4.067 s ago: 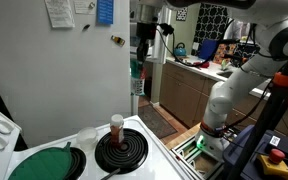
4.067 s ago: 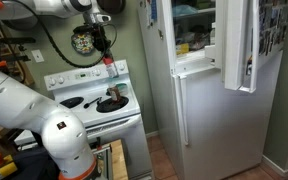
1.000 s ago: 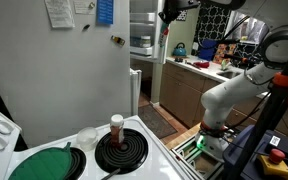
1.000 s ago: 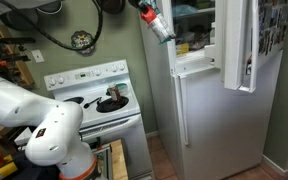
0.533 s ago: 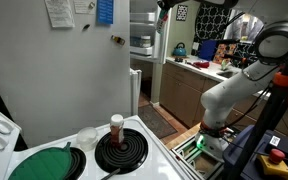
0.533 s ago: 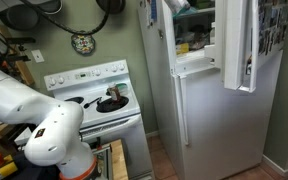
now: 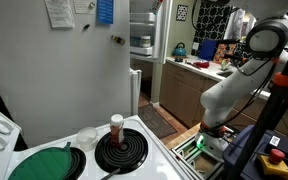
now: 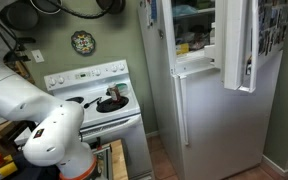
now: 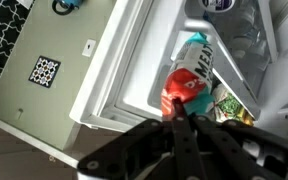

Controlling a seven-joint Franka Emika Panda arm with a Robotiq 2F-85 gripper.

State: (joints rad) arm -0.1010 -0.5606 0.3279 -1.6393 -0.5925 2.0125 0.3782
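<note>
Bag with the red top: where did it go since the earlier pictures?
The arm carried the bag of meat up from over the stove and across to the open freezer, nearly out of both exterior views. The fingers kept their grip on its red end all the way. The small jar on the stove and the open freezer door stayed put.

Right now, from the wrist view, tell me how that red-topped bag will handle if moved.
The bag looks like flexible plastic, so it is probably floppy and not fragile. Its flattish body would likely not roll if laid on its side. The shut jaws seem to hold only its red end, so it may pivot or slip.
</note>
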